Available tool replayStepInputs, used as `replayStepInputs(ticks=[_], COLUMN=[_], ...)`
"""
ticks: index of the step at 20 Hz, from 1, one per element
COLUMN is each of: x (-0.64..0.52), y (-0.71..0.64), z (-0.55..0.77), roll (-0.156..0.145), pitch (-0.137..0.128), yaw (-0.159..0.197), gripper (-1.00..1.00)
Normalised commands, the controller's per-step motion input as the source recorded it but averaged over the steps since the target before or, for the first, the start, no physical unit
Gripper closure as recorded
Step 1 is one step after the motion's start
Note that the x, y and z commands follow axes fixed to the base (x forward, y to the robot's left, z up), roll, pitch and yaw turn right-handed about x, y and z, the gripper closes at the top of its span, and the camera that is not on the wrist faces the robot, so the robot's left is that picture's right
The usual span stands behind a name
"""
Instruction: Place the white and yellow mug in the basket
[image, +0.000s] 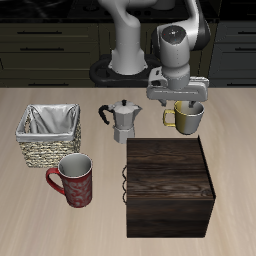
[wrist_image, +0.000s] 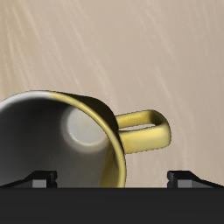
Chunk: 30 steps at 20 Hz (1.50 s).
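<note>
End effector positioned directly above the white and yellow mug; mug not gripped.

Nearest the worktop (image: 240, 130) front edge stand the dark wooden box (image: 169, 186) and the red patterned mug (image: 73, 180). Farther back sits the basket (image: 48, 134), with the moka pot (image: 122, 120) beside it. The white and yellow mug (image: 186, 117) stands upright on the worktop behind the box, well apart from the basket. The end effector (image: 177, 97) hangs over it, fingers (wrist_image: 39, 179) spread apart.
</note>
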Motion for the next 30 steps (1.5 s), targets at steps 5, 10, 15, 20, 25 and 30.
replayStepInputs(ticks=[5,10,15,20,25,30], x=[-0.04,0.16,0.06,0.05,0.08,0.11], y=[0.06,0.03,0.12,-0.01,0.0,0.02], z=[-0.29,-0.16,-0.17,0.05,0.15,0.44], roll=[0.024,0.046,0.064,0.026,0.01,0.003], pitch=[0.063,0.037,0.025,0.003,-0.036,-0.062], yaw=[-0.016,-0.025,-0.017,-0.022,0.01,0.024], gripper=[-1.0,1.0,1.0,1.0,1.0,1.0])
